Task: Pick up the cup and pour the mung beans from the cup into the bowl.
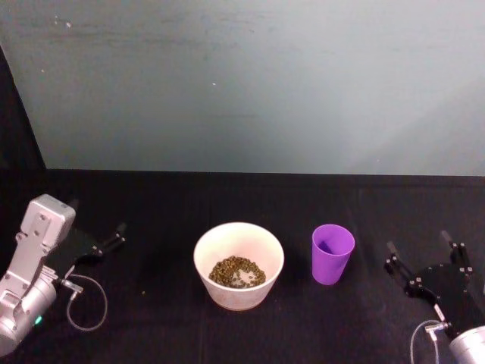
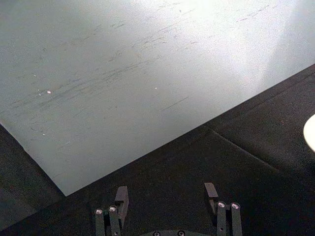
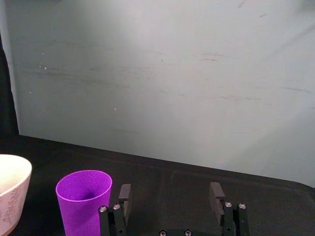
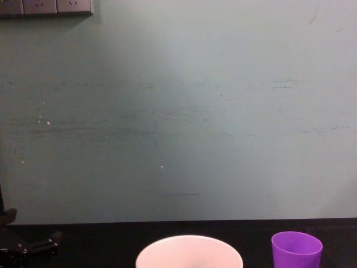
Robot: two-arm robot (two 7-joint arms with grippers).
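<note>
Head view: bowl (image 1: 239, 265) at centre of the black table (image 1: 151, 205), beans (image 1: 237, 272) lying in it. Cup (image 1: 333, 254) upright at the bowl's 3 o'clock, near but apart; its inside looks empty, so by judgement the pour is done. Right gripper (image 1: 420, 249) at the cup's 3 o'clock, released, holding nothing. Left gripper (image 1: 119, 230) parked at the bowl's 9 o'clock, well apart.

Left wrist view: left gripper (image 2: 166, 193) spread wide over bare table, nothing between the fingers (image 2: 121, 197).

Right wrist view: right gripper (image 3: 170, 194) unclenched, cup (image 3: 82, 200) just beside one finger (image 3: 125, 196), bowl (image 3: 12, 187) beyond.

Chest view: bowl rim (image 4: 189, 250) and cup (image 4: 296, 249) stand apart.

Step in hand, judged: withdraw. Pull the right arm straight away from the cup, fingers kept spread, so the cup is not tipped.
</note>
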